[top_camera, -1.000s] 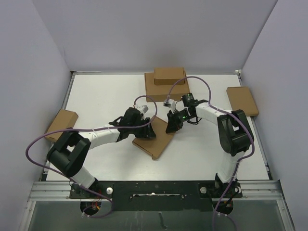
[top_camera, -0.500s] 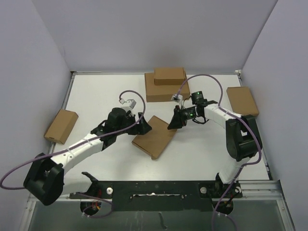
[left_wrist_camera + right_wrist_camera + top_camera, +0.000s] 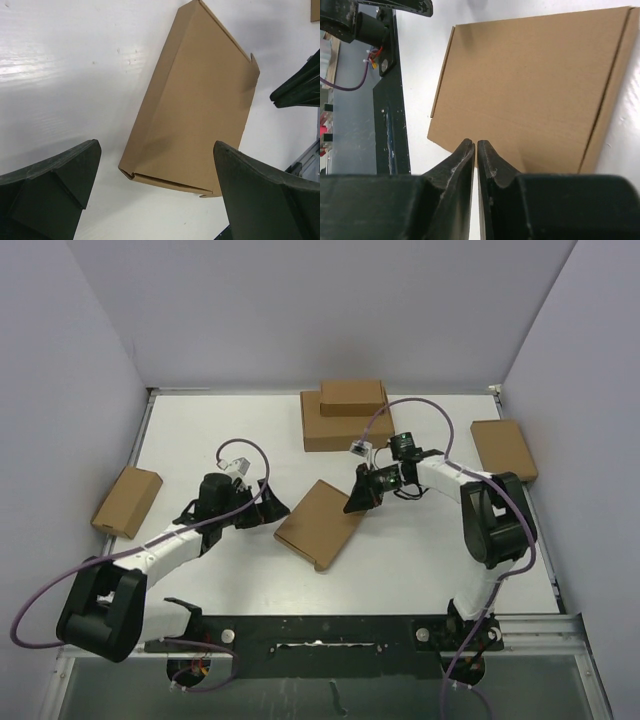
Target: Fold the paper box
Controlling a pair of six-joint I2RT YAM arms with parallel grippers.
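Top view: the paper box (image 3: 320, 523) lies flat mid-desk (image 3: 200, 440), with the left hand (image 3: 279, 506) just left of it and the right hand (image 3: 351, 506) at its right corner. Left wrist: the fingers are spread wide, empty. Right wrist: the fingers are clenched, empty, hiding the box's near edge.

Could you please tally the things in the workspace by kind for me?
paper box: 1
other brown cardboard boxes: 4 - left, right, wide back one, smaller one atop it
robot arms: 2 - left, right
Total: 7

Bare table (image 3: 400, 570) in front of paper box (image 3: 322, 522)
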